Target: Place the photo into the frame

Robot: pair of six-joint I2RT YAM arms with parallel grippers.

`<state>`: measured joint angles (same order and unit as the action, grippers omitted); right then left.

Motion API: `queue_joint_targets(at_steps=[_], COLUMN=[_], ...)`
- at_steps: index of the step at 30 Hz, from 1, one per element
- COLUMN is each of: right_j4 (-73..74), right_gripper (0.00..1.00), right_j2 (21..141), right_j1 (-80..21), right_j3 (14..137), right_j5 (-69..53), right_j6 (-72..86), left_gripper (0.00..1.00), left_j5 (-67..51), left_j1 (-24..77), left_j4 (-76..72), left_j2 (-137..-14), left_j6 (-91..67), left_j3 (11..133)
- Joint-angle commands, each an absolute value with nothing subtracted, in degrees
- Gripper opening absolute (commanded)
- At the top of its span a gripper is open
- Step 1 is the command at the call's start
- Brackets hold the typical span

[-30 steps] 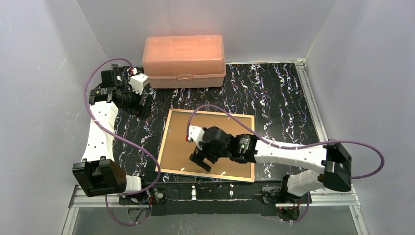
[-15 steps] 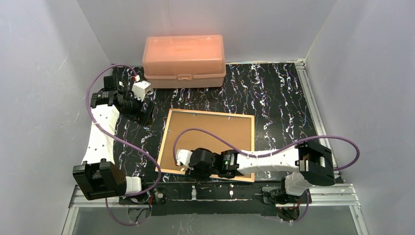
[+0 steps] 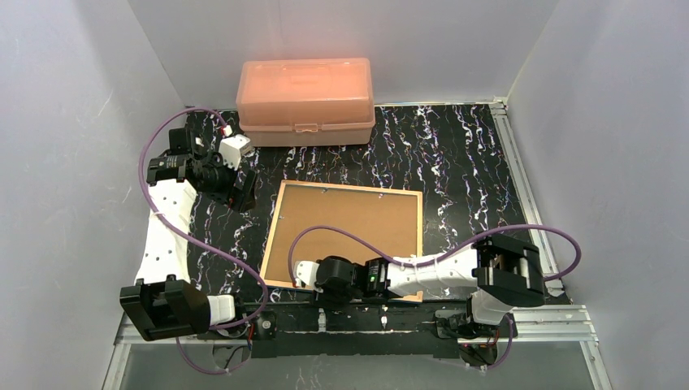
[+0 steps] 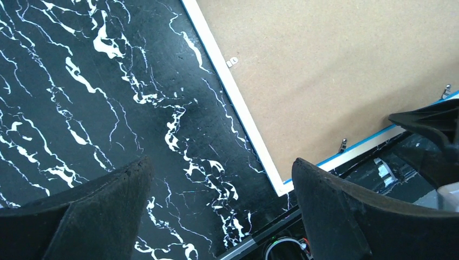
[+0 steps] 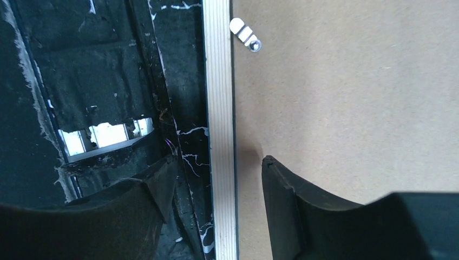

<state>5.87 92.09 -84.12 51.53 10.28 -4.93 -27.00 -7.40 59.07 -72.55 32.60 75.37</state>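
- The frame [image 3: 357, 219] lies face down on the table [image 3: 455, 154], brown backing [image 5: 352, 135] up, with its near rail [image 5: 221, 97] by the table's near edge. My left wrist view shows a sliver of blue front at the rim.
- I cannot see the photo in any view, and I cannot tell whether it sits under the backing.
- I judge the frame light, thin and stiff. The wooden rail is the firm part, while the backing would flex. I would take hold on the near rail, away from the small metal clips [image 5: 246, 35].
- My right gripper [image 5: 219, 162] straddles that rail with fingers parted, one over the table and one over the backing, neither clamping.
- My left gripper [image 4: 219, 168] hangs spread wide and empty above the table, beside the frame's left side.
- The black marbled surface looks smooth, so the frame could slide. A salmon-pink box [image 3: 305, 97] stands at the far edge, and pale walls [image 3: 73, 122] close in around the table.
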Motion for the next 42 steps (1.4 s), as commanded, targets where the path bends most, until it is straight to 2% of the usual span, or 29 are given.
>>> queue_joint_targets(at_steps=[1, 8, 14, 16, 19, 25, 29, 36, 42], right_j4=[3.07, 2.32, 2.73, 2.65, 2.55, 2.29, 2.44, 2.90, 3.65], right_gripper=[0.66, 0.46, 0.11, 0.05, 0.01, 0.01, 0.01, 0.01, 0.01], right_j2=[94.22, 95.18, 96.46, 96.59, 96.44, 94.20, 90.98, 87.51, 85.68], right_j1=[-84.46, -84.50, -84.46, -84.46, -84.46, -84.06, -82.85, -79.15, -76.50], right_j3=[50.73, 50.84, 52.09, 52.52, 52.65, 52.82, 52.65, 53.85, 56.22], right_j5=[9.43, 11.50, 12.88, 12.98, 14.00, 15.73, 15.83, 12.58, 10.33], right_j6=[-6.05, -6.46, -7.02, -6.96, -7.24, -8.11, -8.60, -7.88, -7.73], left_gripper=[0.98, 0.98, 0.98, 0.98, 0.98, 0.98, 0.98, 0.98, 0.98], left_j5=[-29.88, -29.44, -33.63, -35.65, -37.00, -38.75, -40.66, -44.76, -46.38], left_j1=[-7.69, -7.73, -7.86, -8.16, -8.23, -9.03, -9.15, -9.14, -9.19], left_j4=[61.42, 61.61, 62.40, 61.69, 61.72, 62.33, 66.09, 64.88, 62.08], left_j2=[-71.61, -71.98, -69.44, -66.37, -63.75, -63.29, -61.72, -53.37, -42.96], left_j6=[32.90, 33.03, 40.75, 45.31, 50.12, 55.63, 67.99, 81.55, 96.40], left_j3=[75.82, 75.74, 72.28, 69.16, 66.03, 63.61, 58.98, 51.73, 40.41])
